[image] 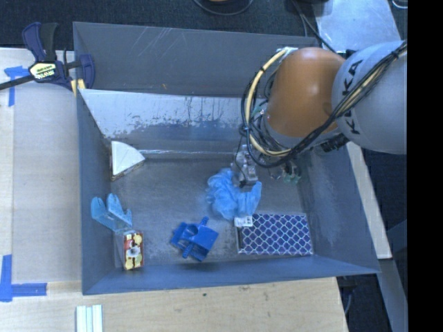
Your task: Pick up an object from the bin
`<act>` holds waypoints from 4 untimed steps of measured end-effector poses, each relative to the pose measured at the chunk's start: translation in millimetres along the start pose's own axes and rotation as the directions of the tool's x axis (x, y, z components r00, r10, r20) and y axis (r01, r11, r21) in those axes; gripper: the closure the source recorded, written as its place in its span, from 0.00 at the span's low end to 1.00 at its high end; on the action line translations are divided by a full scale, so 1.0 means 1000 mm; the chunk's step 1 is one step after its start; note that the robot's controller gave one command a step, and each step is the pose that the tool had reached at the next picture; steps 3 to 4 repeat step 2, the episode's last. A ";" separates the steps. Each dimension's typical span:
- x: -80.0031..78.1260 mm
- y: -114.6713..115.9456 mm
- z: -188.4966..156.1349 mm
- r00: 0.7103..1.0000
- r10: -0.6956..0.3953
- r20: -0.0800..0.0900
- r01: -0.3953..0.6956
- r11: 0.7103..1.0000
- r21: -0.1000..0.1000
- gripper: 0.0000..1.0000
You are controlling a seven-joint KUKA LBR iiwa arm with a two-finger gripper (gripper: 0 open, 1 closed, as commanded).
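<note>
My gripper point(245, 173) hangs under the orange wrist cover in the right middle of the bin, its tip down on the upper right edge of a crumpled light blue cloth point(230, 195). Just below the cloth lies a dark blue pouch with a white lattice pattern point(275, 234). A blue plastic toy of blocky parts point(194, 239) lies to the cloth's lower left.
A white wedge-shaped piece point(124, 157) rests by the left wall. A pale blue translucent plastic piece point(111, 213) and a small red and yellow packet point(132, 250) lie in the front left corner. The arm reaches in from the right.
</note>
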State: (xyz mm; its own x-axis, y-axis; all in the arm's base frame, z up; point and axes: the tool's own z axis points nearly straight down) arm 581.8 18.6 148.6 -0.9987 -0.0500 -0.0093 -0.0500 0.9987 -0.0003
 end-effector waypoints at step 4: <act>-0.018 -0.008 -0.052 1.000 -0.030 0.009 0.030 1.000 0.000 1.00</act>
